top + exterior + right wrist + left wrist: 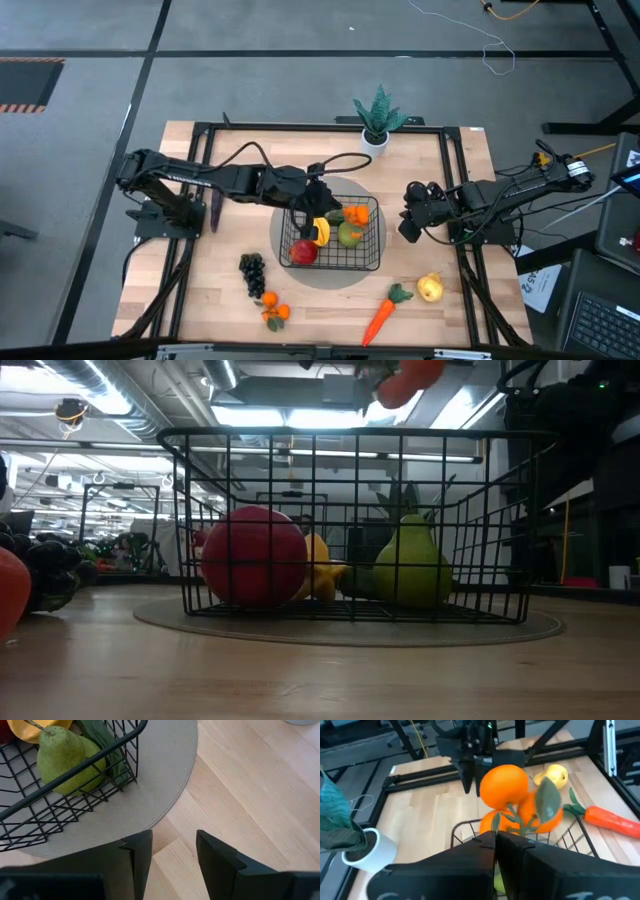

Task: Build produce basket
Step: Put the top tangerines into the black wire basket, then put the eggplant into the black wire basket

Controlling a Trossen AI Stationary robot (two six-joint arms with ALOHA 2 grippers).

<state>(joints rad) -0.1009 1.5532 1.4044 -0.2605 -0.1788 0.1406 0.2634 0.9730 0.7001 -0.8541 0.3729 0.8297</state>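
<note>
The black wire basket [332,240] stands on a round grey mat [322,280] at the table's middle. It holds a red apple [304,252], a yellow squash [321,230] and a green pear [349,236]. My left gripper [496,840] reaches in from the left and is shut on a bunch of oranges [512,795], which hangs over the basket's far right corner [356,213]. In the low view the bunch of oranges [405,380] shows above the basket's rim. My right gripper [172,845] waits open to the right of the basket, above the mat's edge. My left gripper pinches the green leafy stem [496,824] of the oranges between its two shut fingertips. The fingers come from the table's left, slanting down. The oranges stick out beyond the fingertips, lifted clear above the basket's rim.
Black grapes [252,273] and a second small bunch of oranges [273,315] lie near the front left. A carrot [380,318] and a yellow pear [430,288] lie at the front right. A potted plant [376,125] stands at the far edge.
</note>
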